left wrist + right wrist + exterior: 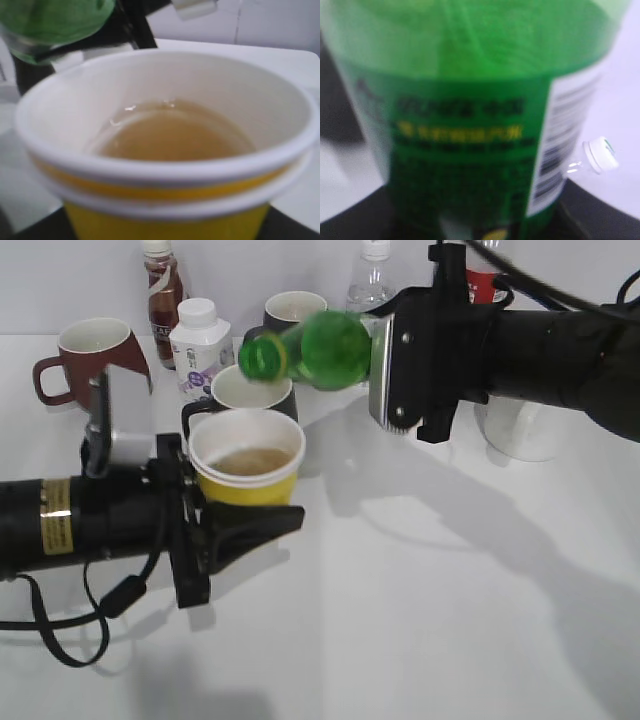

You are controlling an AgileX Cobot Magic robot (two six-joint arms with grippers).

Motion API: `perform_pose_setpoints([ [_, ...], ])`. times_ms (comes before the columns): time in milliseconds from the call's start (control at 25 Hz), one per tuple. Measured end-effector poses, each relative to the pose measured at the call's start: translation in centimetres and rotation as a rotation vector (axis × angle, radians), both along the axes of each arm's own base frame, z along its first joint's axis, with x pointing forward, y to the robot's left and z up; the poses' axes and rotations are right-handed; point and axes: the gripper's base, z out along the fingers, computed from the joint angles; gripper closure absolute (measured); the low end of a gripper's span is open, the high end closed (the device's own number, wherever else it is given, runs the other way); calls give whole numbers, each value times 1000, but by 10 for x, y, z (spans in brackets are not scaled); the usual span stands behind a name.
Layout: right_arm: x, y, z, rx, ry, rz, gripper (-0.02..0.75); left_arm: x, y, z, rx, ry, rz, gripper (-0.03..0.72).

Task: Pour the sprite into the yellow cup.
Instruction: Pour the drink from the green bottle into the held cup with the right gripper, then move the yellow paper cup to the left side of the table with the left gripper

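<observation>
My left gripper (235, 525) is shut on the yellow cup (247, 472) and holds it up off the table. The cup has a white rim and holds pale brownish liquid; it fills the left wrist view (170, 150). My right gripper (385, 370) is shut on the sprite (318, 348), a green bottle tipped nearly level with its open mouth pointing left, above and behind the cup's rim. The bottle's green label fills the right wrist view (470, 130). I see no stream between bottle and cup.
Behind the cup stand a dark mug (250, 392), a red-brown handled mug (92, 355), a white milk bottle (198, 345), a brown drink bottle (162, 285), another mug (292, 310), a clear water bottle (372, 278) and a white cup (522, 428).
</observation>
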Motion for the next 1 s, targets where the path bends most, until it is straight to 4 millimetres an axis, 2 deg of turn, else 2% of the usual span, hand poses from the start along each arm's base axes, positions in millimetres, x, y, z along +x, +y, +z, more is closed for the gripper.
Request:
perform_pose_setpoints([
  [200,0,0,1,196,173,-77,372,8,13,12,-22,-39,59,302],
  [440,0,5,5,491,343,-109,372,22,41,26,-40,-90,175,302],
  [840,18,0,-16,847,568,-347,372,51,95,25,-36,-46,517,303],
  [1000,22,-2,-24,947,638,-421,372,59,109,25,-12,-62,636,303],
])
